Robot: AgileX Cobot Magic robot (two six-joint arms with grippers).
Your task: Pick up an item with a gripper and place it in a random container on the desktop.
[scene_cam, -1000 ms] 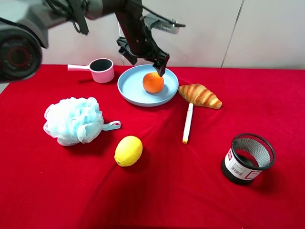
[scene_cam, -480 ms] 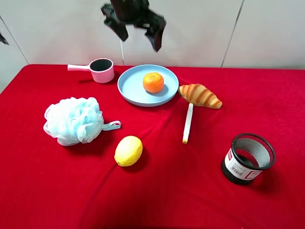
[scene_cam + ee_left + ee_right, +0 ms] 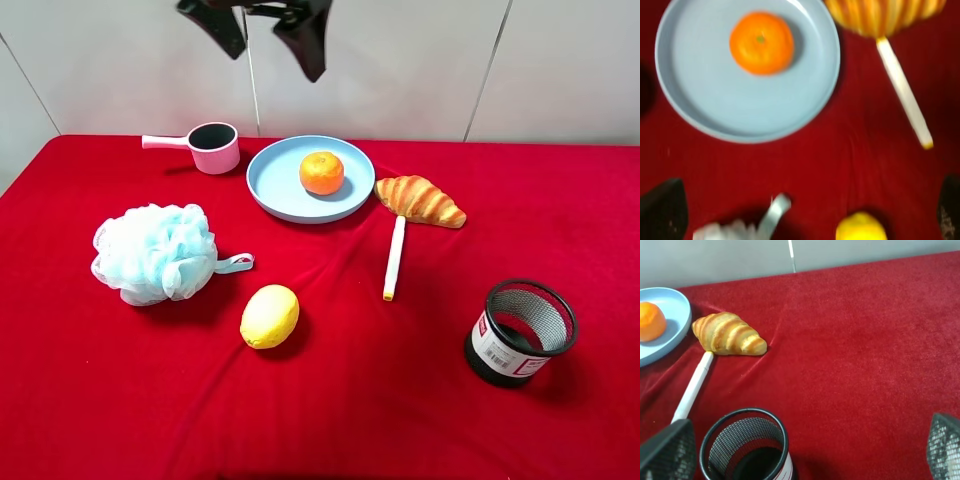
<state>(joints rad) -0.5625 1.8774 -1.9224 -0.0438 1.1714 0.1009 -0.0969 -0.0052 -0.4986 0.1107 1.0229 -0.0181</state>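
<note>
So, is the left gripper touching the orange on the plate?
Apart. The exterior high view shows the left gripper high above, with open space between it and the orange on the plate.

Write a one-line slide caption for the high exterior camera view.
Orange sits on the blue plate on a red cloth, the open left end effector hanging empty overhead.

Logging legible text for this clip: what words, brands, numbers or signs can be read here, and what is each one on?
White sticker on the black mesh cup: a barcode and a red mark, with print too small to read.
White pen: no print can be made out.
No other writing shows in any view, so nothing can be quoted.
</note>
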